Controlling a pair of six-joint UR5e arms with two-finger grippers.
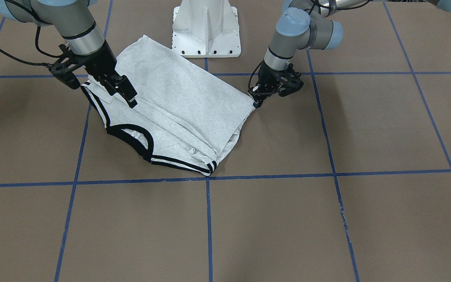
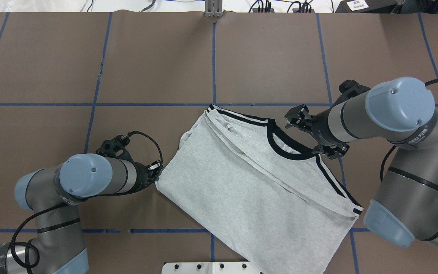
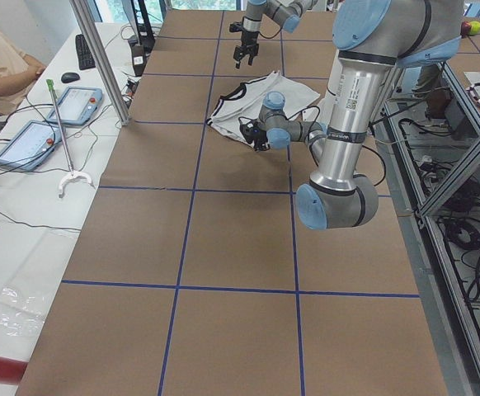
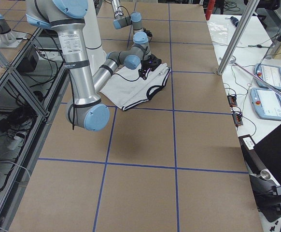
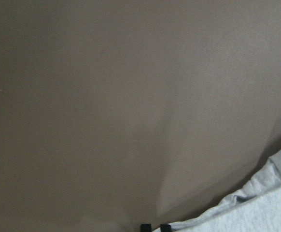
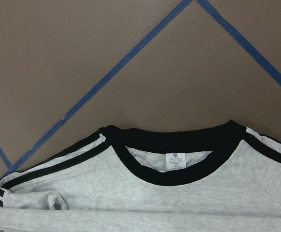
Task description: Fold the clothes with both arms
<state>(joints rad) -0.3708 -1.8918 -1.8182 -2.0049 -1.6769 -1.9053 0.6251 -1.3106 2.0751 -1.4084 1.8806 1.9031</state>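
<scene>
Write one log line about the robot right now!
task: fold T-shirt | T-shirt: partly folded, on table | left hand: at T-shirt corner, grip unclear | right hand: open, above neck end

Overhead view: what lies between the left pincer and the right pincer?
The folded grey T-shirt fills that stretch, as the overhead view shows: left pincer at its corner, right pincer near its black collar.

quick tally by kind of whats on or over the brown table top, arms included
T-shirt: 1
Robot arms: 2, the left arm and the right arm
White pedestal base: 1
Total: 4
</scene>
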